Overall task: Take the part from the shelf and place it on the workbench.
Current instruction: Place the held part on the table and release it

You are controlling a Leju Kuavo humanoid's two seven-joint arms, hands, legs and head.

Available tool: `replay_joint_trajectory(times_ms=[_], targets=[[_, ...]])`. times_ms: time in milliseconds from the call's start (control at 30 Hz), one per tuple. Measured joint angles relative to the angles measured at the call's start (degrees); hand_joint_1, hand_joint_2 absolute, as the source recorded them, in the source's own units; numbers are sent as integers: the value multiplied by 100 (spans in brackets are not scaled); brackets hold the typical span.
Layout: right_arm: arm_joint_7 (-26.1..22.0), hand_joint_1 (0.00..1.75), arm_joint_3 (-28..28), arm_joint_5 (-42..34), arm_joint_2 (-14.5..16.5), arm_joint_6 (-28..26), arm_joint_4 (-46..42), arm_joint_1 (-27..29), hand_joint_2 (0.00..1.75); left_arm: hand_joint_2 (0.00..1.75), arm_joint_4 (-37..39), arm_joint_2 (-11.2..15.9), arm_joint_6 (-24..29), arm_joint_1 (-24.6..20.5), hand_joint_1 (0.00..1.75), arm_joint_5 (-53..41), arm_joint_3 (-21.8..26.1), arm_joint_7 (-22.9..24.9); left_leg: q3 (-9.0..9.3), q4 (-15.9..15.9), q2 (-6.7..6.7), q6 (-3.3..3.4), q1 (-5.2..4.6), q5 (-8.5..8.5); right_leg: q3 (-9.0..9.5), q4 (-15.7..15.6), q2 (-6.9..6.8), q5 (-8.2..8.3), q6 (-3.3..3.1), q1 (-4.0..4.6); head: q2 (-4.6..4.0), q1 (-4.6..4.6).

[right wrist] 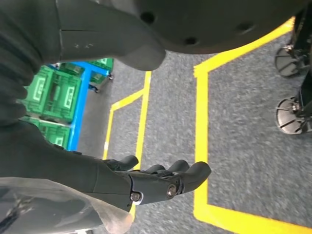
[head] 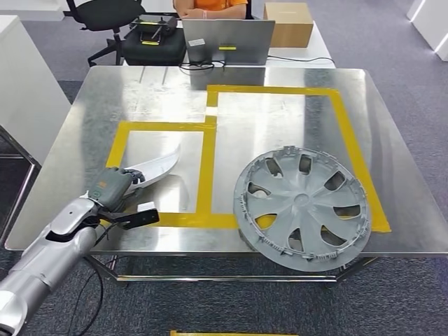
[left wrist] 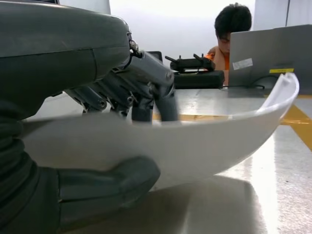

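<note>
Two hands are what I have to work with on my screens, and only one is busy. My left hand (head: 113, 187) sits at the near left of the workbench (head: 158, 98), wrapped around the wide end of the part (head: 157, 168), a long, curved, silvery-white strip. From the head view the hand covers that end, so I cannot see how much of the strip lies under the palm. The left wrist view is clearer: the thumb (left wrist: 110, 187) presses along the lower face of the part (left wrist: 206, 141) and the darker fingers (left wrist: 147, 85) curl over its upper edge, so the hold is firm. Whether the strip's underside touches the metal top or hangs just above it I cannot tell; its narrow tip rises toward the laptop (head: 228, 40). The part lies inside the smaller rectangle of yellow tape (head: 206, 175). To its right, apart from it, a grey wheel cover (head: 302, 207) rests on the bench, its near rim jutting past the table edge. A person in orange (head: 211, 8) sits behind the laptop, cut off by the frame's top. My right hand (right wrist: 162, 180) hangs over grey carpet with yellow floor lines (right wrist: 201, 146), fingers loosely extended and slightly apart, holding nothing; green crates (right wrist: 51, 95) are blurred beyond it.
</note>
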Motion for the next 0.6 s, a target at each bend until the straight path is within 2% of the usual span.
replay_joint_trajectory(times_ms=[33, 100, 167, 233, 300, 333, 367, 400, 433, 500, 533, 600], targets=[[-12, 0, 1, 5, -7, -2, 0, -9, 0, 175, 80, 7, 34, -32, 0, 21, -17, -8, 0, 5, 1, -26, -11, -7, 128, -245, -4, 67, -23, 6, 0, -3], [-27, 0, 2, 11, -11, -4, 0, -7, 0, 175, 207, 18, 113, -65, 0, 67, -45, -30, -4, 5, 6, -80, -28, -2, 218, -376, 1, 68, -64, 22, 0, -8], [-34, 0, 3, 16, -15, -10, 0, 6, 0, 87, 287, 20, 167, -71, 0, 143, -67, -76, 3, 9, 6, -140, -18, -23, 231, -400, 5, 92, -123, 7, -1, -11], [-49, 0, 13, 19, -22, -22, 0, 4, 0, 0, 335, 13, 184, -59, 0, 447, -50, -246, -113, 300, 3, -200, -6, -227, 255, -440, 0, 113, -187, -18, -1, -31], [-67, 0, 27, 19, -29, -32, 0, 1, 0, 0, 345, -40, 187, 58, 0, 968, 66, -489, -418, 1000, 2, -241, 6, -578, 262, -444, 4, 111, -223, -21, -1, -44], [-74, 0, 31, 17, -30, -34, 0, 3, 0, 0, 319, -92, 187, 172, 0, 1225, 155, -572, -564, 1327, 2, -253, 12, -697, 264, -443, 10, 108, -231, -21, -1, -43], [-81, 0, 32, 12, -30, -40, 0, 6, 0, 0, 260, -160, 190, 308, 0, 1452, 255, -617, -643, 1501, 2, -257, 15, -718, 267, -442, 19, 106, -233, -21, 0, -43], [-86, 0, 32, 4, -30, -47, 0, 8, 0, 0, 172, -235, 202, 449, 0, 1650, 356, -633, -626, 1465, 2, -253, 17, -634, 269, -439, 27, 105, -231, -21, 0, -44], [-92, 0, 32, -10, -29, -57, 0, 9, 0, 0, 47, -317, 248, 584, 0, 1814, 465, -634, -502, 1202, 2, -240, 19, -456, 274, -436, 33, 101, -226, -21, 0, -44], [-106, 0, 32, -56, -22, -94, 0, 8, 0, 0, -277, -483, 452, 823, 0, 2060, 684, -622, -136, 432, 2, -197, 10, -125, 276, -425, 38, 91, -200, -9, -1, -41], [-114, 0, 31, -83, -16, -120, 0, 8, 0, 0, -494, -577, 595, 947, 0, 2177, 794, -616, -2, 149, -1, -175, -1, -44, 269, -418, 42, 89, -176, -2, 0, -38], [-122, 0, 27, -133, 6, -173, 0, 15, 0, 0, -1003, -768, 867, 1236, 0, 2471, 1002, -623, 73, -21, -7, -135, -31, -51, 257, -419, 47, 95, -113, 4, 0, -35]])
